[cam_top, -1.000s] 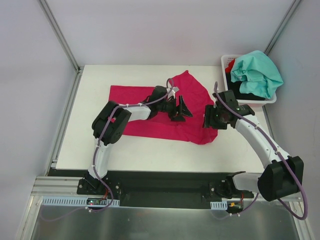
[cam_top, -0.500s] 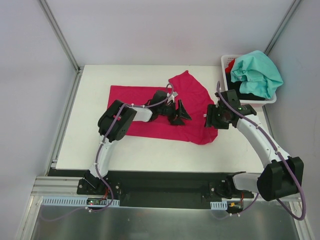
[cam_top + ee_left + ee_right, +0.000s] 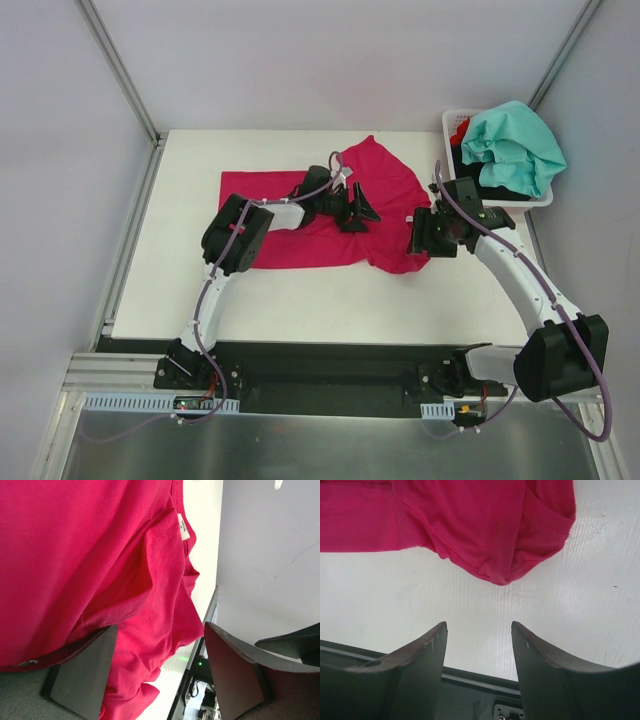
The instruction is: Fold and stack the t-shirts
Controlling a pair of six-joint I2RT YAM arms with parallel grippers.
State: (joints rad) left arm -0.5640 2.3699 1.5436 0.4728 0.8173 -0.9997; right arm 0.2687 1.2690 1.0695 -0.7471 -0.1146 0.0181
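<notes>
Since a second ago our left fingers [image 3: 80, 680] have slid toward the far edge over the pink shirt [image 3: 310, 248]. The shirt's near right corner has drawn in a little, and our right fingers [image 3: 415, 660] have barely shifted. Our left fingers stand wide, with cloth lying under and between them but nothing pinched. Our right fingers also stand apart and empty over bare tabletop [image 3: 200, 290], the shirt's rounded edge just ahead of them.

The pink shirt lies in the middle of the tabletop, its long axis running left to right. Its left half is flat and square-edged. Its right half is rumpled, with a lobe pushed toward the far edge. We see the white label [image 3: 183, 526] at a seam in that rumpled part. So we judge that the neck points right, toward the basket [image 3: 449, 125], and the hem left, though the folds leave this uncertain.

We expect light, limp cloth that sags, drags and folds on itself, and a single layer may slip out of a shallow pinch. We judge the best holds to be edges and corners, on the thicker seams, one for each pair of fingers, so the cloth pulls taut between them.

In the basket at the far right corner lie a teal shirt [image 3: 515, 145] on top, with a black shirt [image 3: 490, 188] and a red shirt [image 3: 461, 128] beneath.
</notes>
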